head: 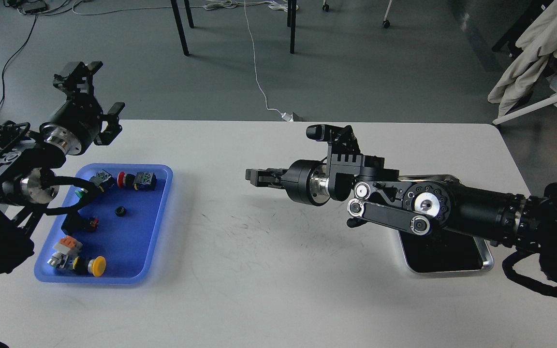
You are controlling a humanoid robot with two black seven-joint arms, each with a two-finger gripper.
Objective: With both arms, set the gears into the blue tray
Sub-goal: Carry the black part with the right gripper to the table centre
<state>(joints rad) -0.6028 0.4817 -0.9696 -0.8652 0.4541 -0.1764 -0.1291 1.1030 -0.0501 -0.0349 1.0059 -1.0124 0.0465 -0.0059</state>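
The blue tray point(136, 241) lies at the table's left. One small black gear point(120, 211) rests near the tray's middle, among push-button switches. My left gripper point(95, 96) hangs open above the tray's far left corner, holding nothing. My right arm reaches across the table from the right. Its gripper point(254, 175) points left over the table's middle, well right of the blue tray. Its fingers are closed together, and anything pinched between them is too small to see.
Switches fill the blue tray, among them a yellow-capped button point(97, 266), a red-tipped one point(121, 179) and a black block point(79, 224). A steel tray point(445, 271) with a dark inside sits at the right, mostly under my right forearm. Chair legs and cables are on the floor beyond.
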